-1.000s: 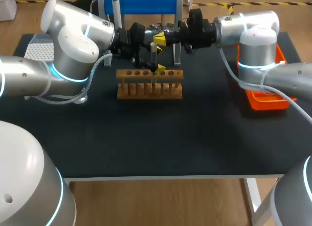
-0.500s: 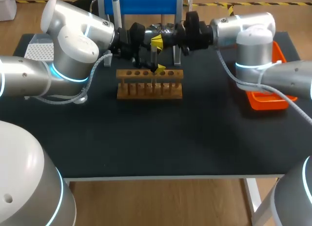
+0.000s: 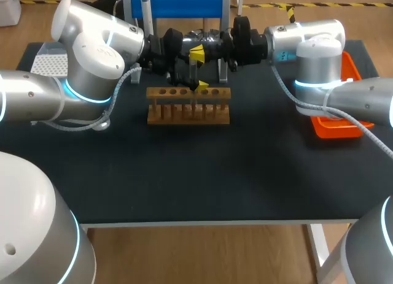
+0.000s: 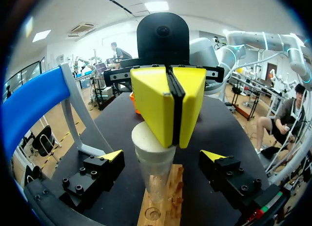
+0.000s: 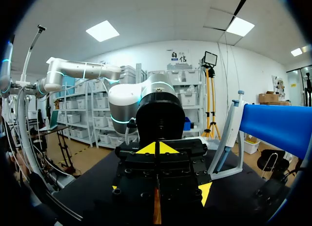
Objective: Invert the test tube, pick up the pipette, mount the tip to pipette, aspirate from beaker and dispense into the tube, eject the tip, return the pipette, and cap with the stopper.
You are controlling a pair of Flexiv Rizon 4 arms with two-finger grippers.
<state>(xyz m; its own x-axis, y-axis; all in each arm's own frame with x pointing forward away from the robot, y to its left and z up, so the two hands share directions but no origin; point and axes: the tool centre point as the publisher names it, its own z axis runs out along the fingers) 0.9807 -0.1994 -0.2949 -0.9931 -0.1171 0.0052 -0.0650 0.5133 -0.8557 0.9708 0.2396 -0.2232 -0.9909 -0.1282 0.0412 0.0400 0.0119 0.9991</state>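
The test tube [image 4: 155, 179] is found upright in the wooden rack [image 3: 188, 106], near the rack's middle, with the pale stopper [image 4: 145, 143] seated in its mouth above the rack. The right gripper [image 4: 168, 106] is closed, fingers together, held level on top of the stopper. The left gripper [image 4: 163, 156] is spread either side of the tube just above the rack; no contact is seen. The tube is judged light, smooth and brittle. Hold is best taken at mid-body, and the stopper pressed gently.

Bright even overhead light; shadows faint, soft.
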